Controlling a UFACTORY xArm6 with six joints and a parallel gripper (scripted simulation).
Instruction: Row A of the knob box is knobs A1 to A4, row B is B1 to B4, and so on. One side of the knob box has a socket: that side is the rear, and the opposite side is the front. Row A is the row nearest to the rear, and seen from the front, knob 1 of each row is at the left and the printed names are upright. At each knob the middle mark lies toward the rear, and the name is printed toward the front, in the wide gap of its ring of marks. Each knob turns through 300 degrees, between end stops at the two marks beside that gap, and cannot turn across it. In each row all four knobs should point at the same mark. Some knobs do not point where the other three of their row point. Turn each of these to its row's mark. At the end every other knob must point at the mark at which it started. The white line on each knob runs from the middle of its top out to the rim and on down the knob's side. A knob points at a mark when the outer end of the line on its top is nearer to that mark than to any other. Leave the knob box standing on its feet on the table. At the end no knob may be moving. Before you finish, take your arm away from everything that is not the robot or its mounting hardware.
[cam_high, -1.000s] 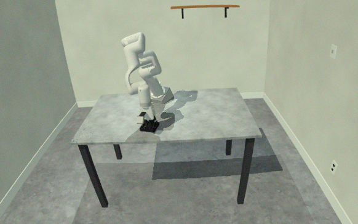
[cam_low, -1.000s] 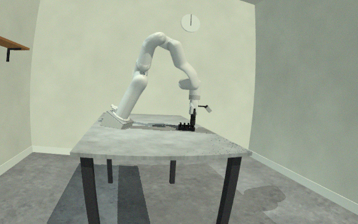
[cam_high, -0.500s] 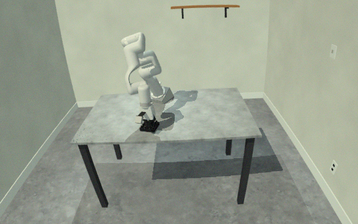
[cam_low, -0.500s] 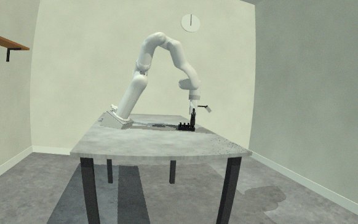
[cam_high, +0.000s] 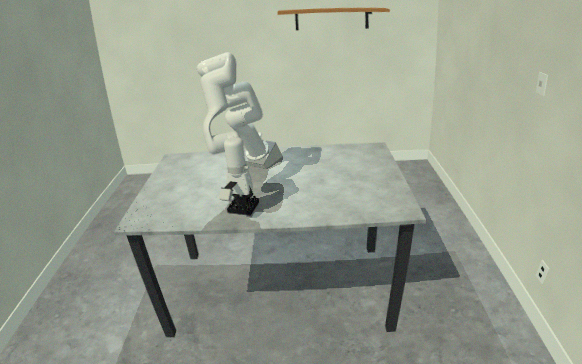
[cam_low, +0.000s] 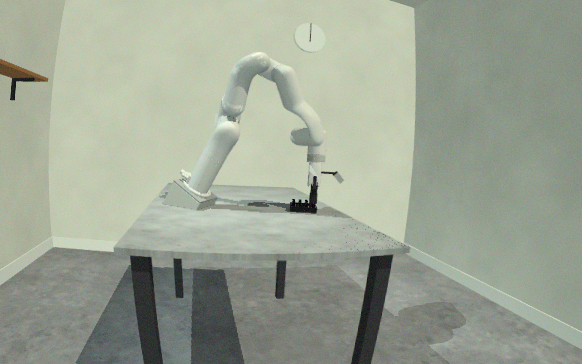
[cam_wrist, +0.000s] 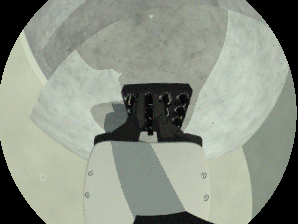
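Observation:
The black knob box (cam_high: 245, 209) stands on the grey table, near its front middle. It also shows in the exterior view (cam_low: 303, 205) and in the wrist view (cam_wrist: 157, 110). My gripper (cam_high: 248, 193) points straight down onto the box, at the end that lies away from the arm's base. In the exterior view the gripper (cam_low: 313, 196) stands over the box's right end. Its fingers stand narrow and are shut on a knob there. The knob is hidden by the fingers, so I cannot tell which one it is. The white lines and marks are too small to read.
The arm's base (cam_high: 267, 152) sits on the table behind the box. A small wrist camera block (cam_high: 226, 192) sticks out to the left of the gripper. The front table edge (cam_high: 265, 227) is a short way in front of the box.

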